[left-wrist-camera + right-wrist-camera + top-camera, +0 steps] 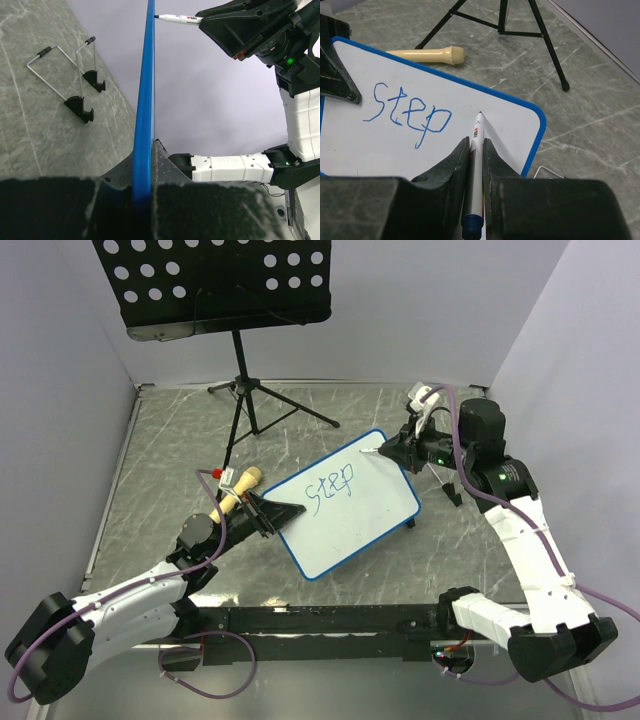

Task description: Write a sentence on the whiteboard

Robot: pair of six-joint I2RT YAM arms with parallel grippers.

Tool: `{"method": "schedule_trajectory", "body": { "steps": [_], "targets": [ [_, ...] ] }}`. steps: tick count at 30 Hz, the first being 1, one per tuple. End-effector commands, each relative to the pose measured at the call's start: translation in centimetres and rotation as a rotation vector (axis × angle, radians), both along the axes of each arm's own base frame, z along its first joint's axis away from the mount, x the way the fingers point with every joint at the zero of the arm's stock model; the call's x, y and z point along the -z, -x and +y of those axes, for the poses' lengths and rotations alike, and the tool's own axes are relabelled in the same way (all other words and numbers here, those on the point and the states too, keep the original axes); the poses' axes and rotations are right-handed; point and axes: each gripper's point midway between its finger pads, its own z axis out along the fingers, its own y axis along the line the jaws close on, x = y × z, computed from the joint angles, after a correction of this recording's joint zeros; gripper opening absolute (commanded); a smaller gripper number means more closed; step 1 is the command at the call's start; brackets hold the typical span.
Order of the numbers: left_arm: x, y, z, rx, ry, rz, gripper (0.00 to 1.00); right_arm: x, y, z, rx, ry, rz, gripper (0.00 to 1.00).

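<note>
While the left gripper [272, 512] clamps the whiteboard's [350, 520] left edge, well inside the table's [160, 470] edges, and the right gripper [388, 450] pinches the marker [477, 137] beside "step" [330, 487], hard pressing could twist the board loose.

On my feed both arms look alike. The left arm [130, 605] and the right arm [530, 550] have white shells over the long links and bulky black housings at the joints and bases. Purple cables [458, 430] run along the links and loop out near the bases. The left gripper [285, 512] and right gripper [392, 450] are matte black, and their fingers [451, 167] are wedge-shaped with a grainy surface. I see a small green light [289, 61] glowing on the right wrist housing.
</note>
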Motion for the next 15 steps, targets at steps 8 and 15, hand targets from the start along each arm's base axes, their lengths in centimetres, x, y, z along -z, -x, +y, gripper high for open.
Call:
{"method": "schedule_trajectory", "body": {
  "steps": [8, 15],
  "targets": [
    [-6.4, 0.6, 1.0, -0.01, 0.166, -0.146, 0.01, -1.3, 0.3, -0.5, 0.023, -0.003, -0.046, 0.0],
    [-6.4, 0.5, 0.9, -0.006, 0.17, -0.14, 0.01, -2.2, 2.1, 0.2, -0.051, -0.041, -0.051, 0.0]
  ]
}}
